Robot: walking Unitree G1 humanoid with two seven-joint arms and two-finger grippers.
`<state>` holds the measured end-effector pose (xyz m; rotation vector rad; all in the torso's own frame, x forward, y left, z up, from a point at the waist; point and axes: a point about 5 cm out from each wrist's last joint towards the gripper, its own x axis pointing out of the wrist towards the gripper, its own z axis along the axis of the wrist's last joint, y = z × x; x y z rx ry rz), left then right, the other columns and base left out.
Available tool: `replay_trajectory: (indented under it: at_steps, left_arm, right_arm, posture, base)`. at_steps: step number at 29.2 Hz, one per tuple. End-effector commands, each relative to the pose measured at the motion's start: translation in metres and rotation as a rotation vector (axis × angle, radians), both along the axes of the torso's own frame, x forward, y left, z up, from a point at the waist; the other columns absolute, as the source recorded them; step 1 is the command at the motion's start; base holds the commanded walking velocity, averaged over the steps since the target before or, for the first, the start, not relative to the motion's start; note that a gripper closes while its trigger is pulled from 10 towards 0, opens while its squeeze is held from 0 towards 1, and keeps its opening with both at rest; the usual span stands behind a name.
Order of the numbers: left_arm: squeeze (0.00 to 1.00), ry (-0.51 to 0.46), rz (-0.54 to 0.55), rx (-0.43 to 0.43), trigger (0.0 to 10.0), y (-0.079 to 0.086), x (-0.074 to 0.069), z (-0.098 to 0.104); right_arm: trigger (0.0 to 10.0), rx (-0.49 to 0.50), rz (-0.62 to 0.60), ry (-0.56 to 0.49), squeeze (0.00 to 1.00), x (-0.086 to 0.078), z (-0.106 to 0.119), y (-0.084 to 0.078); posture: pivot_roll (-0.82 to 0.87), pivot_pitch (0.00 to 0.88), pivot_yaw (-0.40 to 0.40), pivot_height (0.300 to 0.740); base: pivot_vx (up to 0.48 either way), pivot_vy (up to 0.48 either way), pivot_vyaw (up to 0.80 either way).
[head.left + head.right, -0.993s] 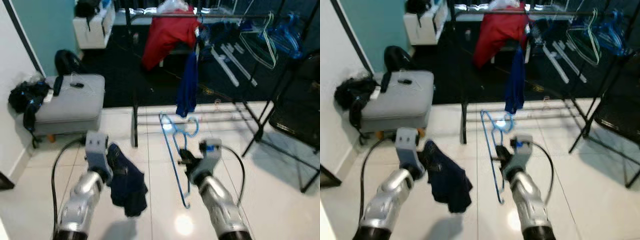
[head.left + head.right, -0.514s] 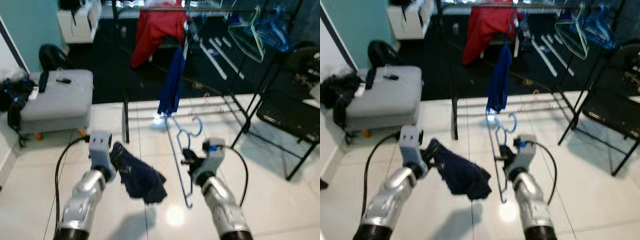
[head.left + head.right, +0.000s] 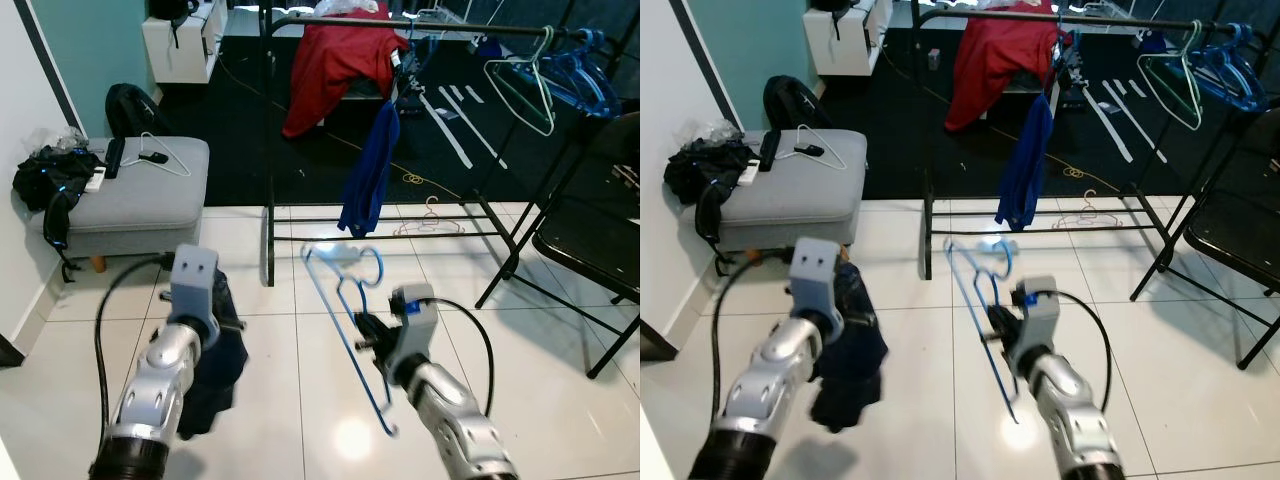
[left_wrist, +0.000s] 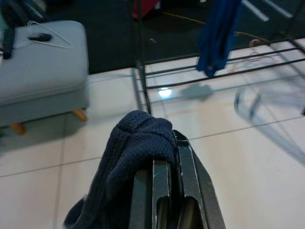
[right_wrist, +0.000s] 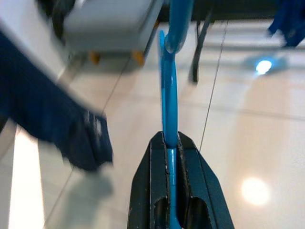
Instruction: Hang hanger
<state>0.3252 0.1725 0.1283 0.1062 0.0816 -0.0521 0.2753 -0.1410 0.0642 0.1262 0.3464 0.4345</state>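
Note:
My right gripper (image 3: 366, 336) is shut on a blue plastic hanger (image 3: 345, 318), held above the tiled floor with its hook up and toward the rack. The hanger's blue bar (image 5: 169, 109) runs straight out between the shut fingers in the right wrist view. My left gripper (image 3: 222, 318) is shut on a dark navy knitted garment (image 3: 212, 372) that droops below it; the cloth (image 4: 134, 157) is bunched over the fingers. The black clothes rack (image 3: 420, 22) stands ahead with a blue cloth (image 3: 368, 170) and several hangers (image 3: 545, 80) on its rail and a red garment behind it.
A grey ottoman (image 3: 125, 195) with a white hanger on top stands at the left, a black bag (image 3: 55, 175) beside it by the wall. A black folding chair (image 3: 590, 240) is at the right. Pale tiles lie under the arms, dark floor behind the rack.
The camera has shifted. The navy garment swung in from the middle and now hangs down by my left arm. The hanger has tilted, hook further left.

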Motion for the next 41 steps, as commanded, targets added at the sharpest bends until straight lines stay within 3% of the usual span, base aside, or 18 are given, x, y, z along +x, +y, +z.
replay_trajectory:
  at_steps: [1, 8, 15, 17, 24, 31, 37, 41]
  left_arm:
    - [0.00, 0.039, 0.058, 0.041, 10.0, 0.008, 0.006, 0.000]
    - [0.00, 0.115, 0.166, 0.101, 10.0, 0.014, 0.023, 0.011]
    - [0.00, 0.146, 0.231, 0.122, 10.0, 0.017, 0.034, 0.022]
    - [0.00, 0.143, 0.265, 0.129, 10.0, 0.019, 0.037, 0.027]
    - [0.00, 0.131, 0.320, 0.127, 10.0, 0.023, 0.041, 0.033]
    - [0.00, 0.138, 0.325, 0.123, 10.0, 0.022, 0.043, 0.036]
    - [0.00, 0.154, 0.286, 0.058, 10.0, 0.012, 0.043, 0.051]
    - [0.00, 0.154, 0.271, -0.010, 10.0, 0.007, 0.044, 0.063]
  right_arm:
    - [10.0, 0.001, 0.047, 0.019, 0.00, -0.005, 0.005, 0.001]
    - [10.0, -0.035, 0.136, 0.054, 0.00, -0.018, 0.005, 0.000]
    - [10.0, -0.001, 0.379, 0.104, 0.00, -0.035, 0.010, 0.013]
    - [10.0, -0.049, 0.467, 0.160, 0.00, -0.042, 0.011, 0.010]
    - [10.0, -0.163, 0.520, 0.214, 0.00, -0.048, 0.008, 0.000]
    - [10.0, -0.203, 0.504, 0.194, 0.00, -0.044, 0.007, -0.003]
    - [10.0, -0.149, 0.411, 0.052, 0.00, -0.018, 0.014, 0.005]
    - [10.0, -0.127, 0.463, -0.001, 0.00, -0.008, 0.022, 0.018]
  posture:
    - [-0.02, 0.053, -0.025, 0.740]
    - [-0.04, 0.038, -0.014, 0.740]
    - [-0.04, 0.028, -0.015, 0.740]
    - [-0.04, 0.024, -0.016, 0.740]
    - [-0.04, 0.022, -0.019, 0.740]
    - [-0.04, 0.021, -0.023, 0.740]
    - [-0.04, 0.035, -0.023, 0.740]
    - [-0.03, 0.045, -0.028, 0.740]
  base:
    - [0.000, 0.000, 0.00]
    - [0.000, 0.000, 0.00]
    - [0.000, 0.000, 0.00]
    - [0.000, 0.000, 0.00]
    - [0.000, 0.000, 0.00]
    - [0.000, 0.000, 0.00]
    - [0.000, 0.000, 0.00]
    - [0.000, 0.000, 0.00]
